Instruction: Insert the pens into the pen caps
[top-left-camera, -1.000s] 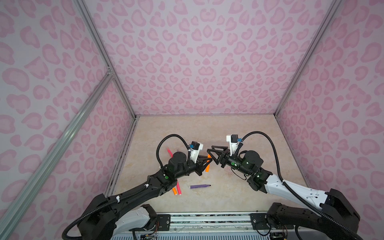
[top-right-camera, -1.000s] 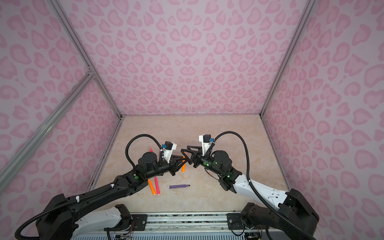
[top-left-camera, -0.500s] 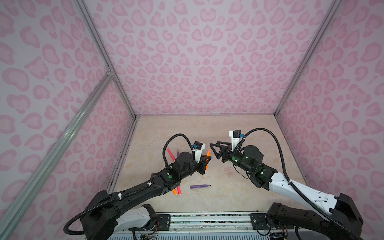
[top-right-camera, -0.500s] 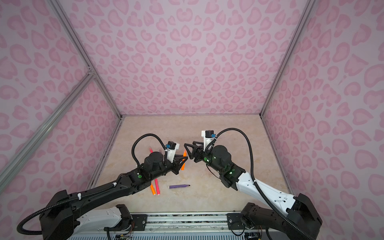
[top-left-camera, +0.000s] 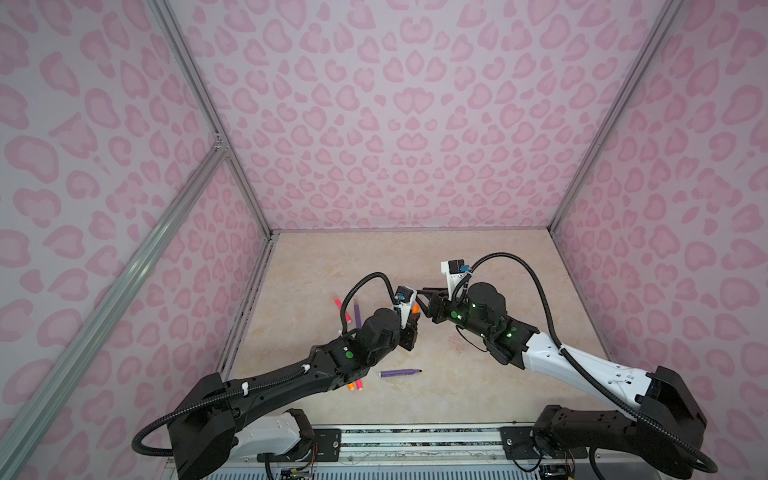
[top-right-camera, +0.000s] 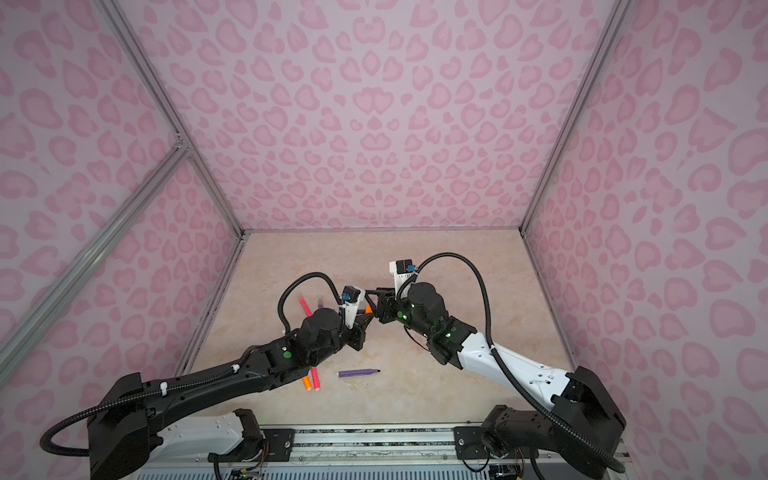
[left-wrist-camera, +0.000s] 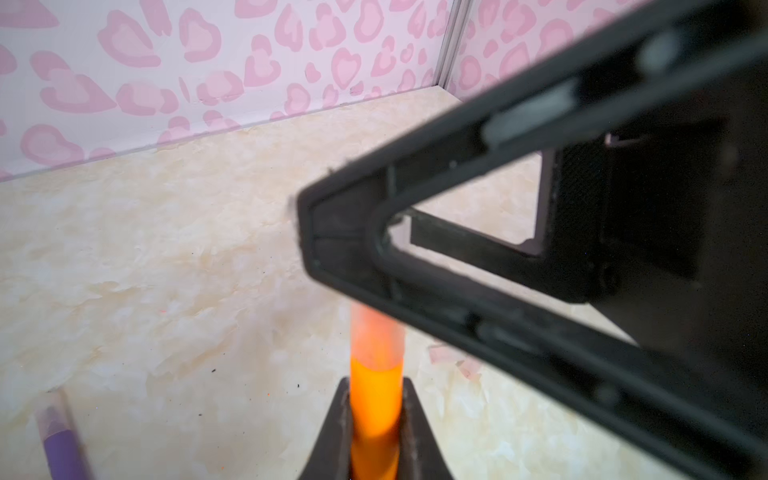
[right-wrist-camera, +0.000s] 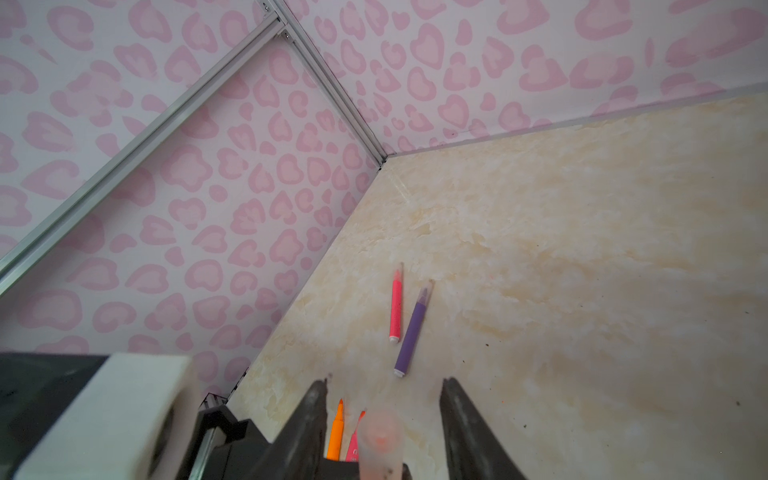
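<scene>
Clamping an orange pen (left-wrist-camera: 376, 370), the left gripper (left-wrist-camera: 375, 395) points its capped end into the open right gripper (right-wrist-camera: 384, 384).

Soft, even light, faint shadows; wrist views blur up close, top views bend at edges.

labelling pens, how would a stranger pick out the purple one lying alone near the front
On the table, just beyond the metal rail at the front, the purple pen lies alone, crosswise. Unlike the other purple pen farther back, its dark tip is bare.
</scene>
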